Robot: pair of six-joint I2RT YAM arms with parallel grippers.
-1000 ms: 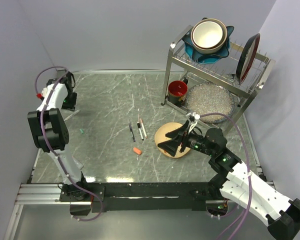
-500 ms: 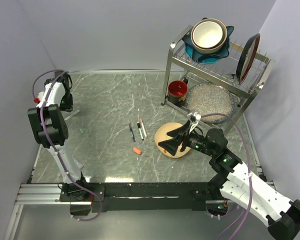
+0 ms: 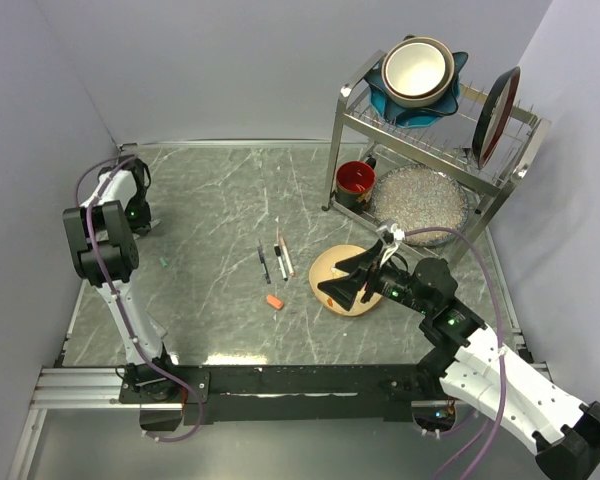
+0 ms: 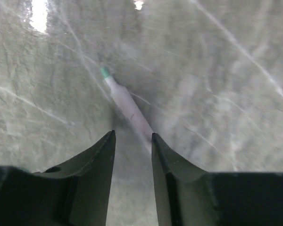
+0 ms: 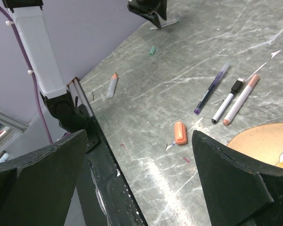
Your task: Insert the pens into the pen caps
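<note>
Grey-green veined marble [image 4: 217,70] filled the left wrist view, where a thin white pen with a green tip [image 4: 125,101] lay slantwise, its near end reaching the narrow gap of our left gripper [image 4: 133,136], not yet clamped. We judged picking it up the step in hand: next the fingers would have to close squarely on the barrel, while our right gripper [image 5: 139,141] hung wide and empty near the stubby orange-red cap [image 5: 179,133].

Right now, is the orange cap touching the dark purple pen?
Apart. Right wrist view shows bare table between the orange cap and the dark purple pen.
</note>
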